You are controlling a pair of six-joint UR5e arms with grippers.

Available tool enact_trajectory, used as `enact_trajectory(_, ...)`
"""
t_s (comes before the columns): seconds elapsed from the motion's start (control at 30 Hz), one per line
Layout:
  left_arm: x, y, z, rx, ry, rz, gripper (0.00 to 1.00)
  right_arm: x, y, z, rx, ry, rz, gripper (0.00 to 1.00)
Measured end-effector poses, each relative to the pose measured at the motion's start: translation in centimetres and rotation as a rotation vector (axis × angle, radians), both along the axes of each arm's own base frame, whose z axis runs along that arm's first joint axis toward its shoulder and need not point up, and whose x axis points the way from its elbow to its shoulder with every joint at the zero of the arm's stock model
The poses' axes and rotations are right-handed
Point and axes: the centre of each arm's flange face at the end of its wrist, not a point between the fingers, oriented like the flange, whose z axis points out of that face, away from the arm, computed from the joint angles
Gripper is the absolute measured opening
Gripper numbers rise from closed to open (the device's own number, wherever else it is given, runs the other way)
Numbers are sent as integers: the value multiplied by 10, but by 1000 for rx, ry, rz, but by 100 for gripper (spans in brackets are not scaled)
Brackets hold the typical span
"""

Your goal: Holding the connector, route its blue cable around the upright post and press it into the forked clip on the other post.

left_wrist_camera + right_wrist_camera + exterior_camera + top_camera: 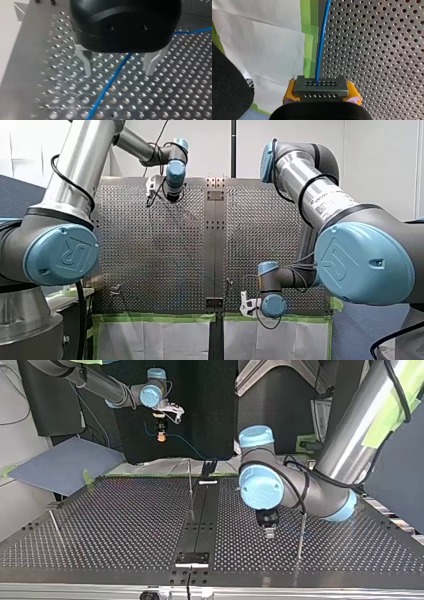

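My right pincer (322, 94): pinching the connector, with my yellow pads (290, 91) pressed on either side of it. In the top view it hangs high above the far edge of the table.
Connector (321, 85): a dark grey block with rows of small holes, clamped between my right pads. Its holed face is turned away from the pincer.
Blue cable (321, 50): it leaves the connector's upper row of holes and runs straight ahead of my right pincer, along the seam where the tape meets the plate. In the left wrist view it lies across the plate and passes between my left fingers without touching either. A second stretch crosses beside that pincer's body.
My left pincer (118, 73): spread wide and pinching nothing, with a black body and metal fingers (86, 63) pointing down at the plate. It sits low over the plate, and I cannot tell whether the tips touch it.
Posts: one thin upright post (300, 532) stands just beside my left pincer. Another post (190, 487) stands between my two pincers. I cannot tell which one carries the forked clip.
Perforated table (374, 62): it lies under and ahead of both pincers.
Green tape (308, 37): it runs along the plate's edge, just beside the cable ahead of my right pincer.
White paper (274, 50): it lies beyond the tape, on the side away from the plate.
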Motion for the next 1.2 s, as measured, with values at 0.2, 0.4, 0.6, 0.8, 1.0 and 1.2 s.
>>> enact_trajectory(0.2,-3,-4,-10,18,-21,34,100,0,1,-2,3,1,0,0)
enact_trajectory(0.4,-7,-11,-20,35,-39,39,100,0,1,-2,4,2,0,0)
enact_trajectory(0.6,-9,-26,-52,74,-19,13,100,-2,0,-3,7,4,-3,0)
enact_trajectory(0.8,-12,-45,-82,103,-8,-15,100,-6,-3,-3,11,2,-15,0)
enact_trajectory(1.0,-18,-61,-111,128,15,-32,100,-10,-6,-4,12,0,-26,0)
enact_trajectory(1.2,-24,-76,-135,146,35,-46,100,-13,-7,-4,16,2,-31,0)
